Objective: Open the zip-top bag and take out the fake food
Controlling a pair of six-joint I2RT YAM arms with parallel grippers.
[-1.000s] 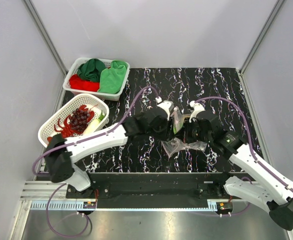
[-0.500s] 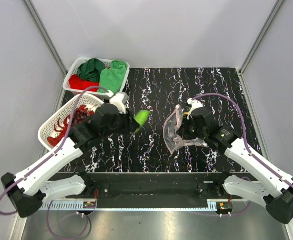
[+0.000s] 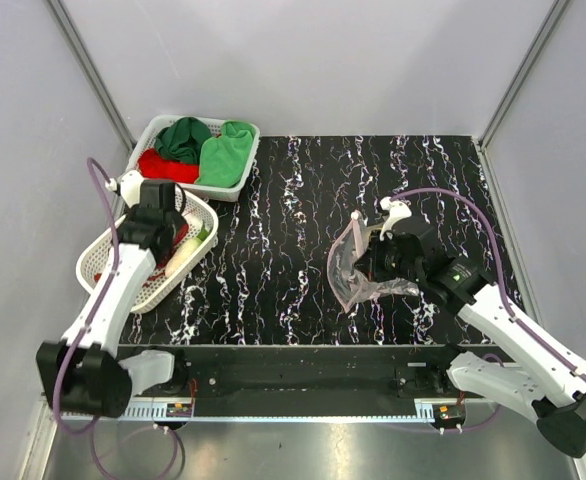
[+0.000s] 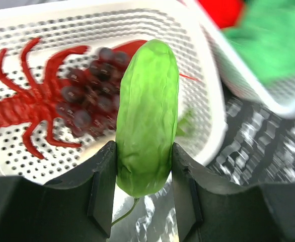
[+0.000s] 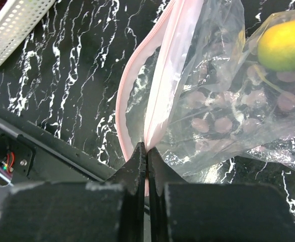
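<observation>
left jaws clamping green vegetable [image 4: 147, 111] over white basket [image 4: 211, 96], right jaws pinching together on pink zip strip [image 5: 157, 101] of zip-top bag [image 5: 213, 106], yellow-green fruit [image 5: 284, 44] sitting inside

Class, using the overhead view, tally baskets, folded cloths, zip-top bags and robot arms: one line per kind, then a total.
Baskets: 2, near basket, far basket
Cloths: 3, dark green cloth, light green cloth, red cloth
Zip-top bag: 1
Robot arms: 2, left arm, right arm
Total: 8
</observation>
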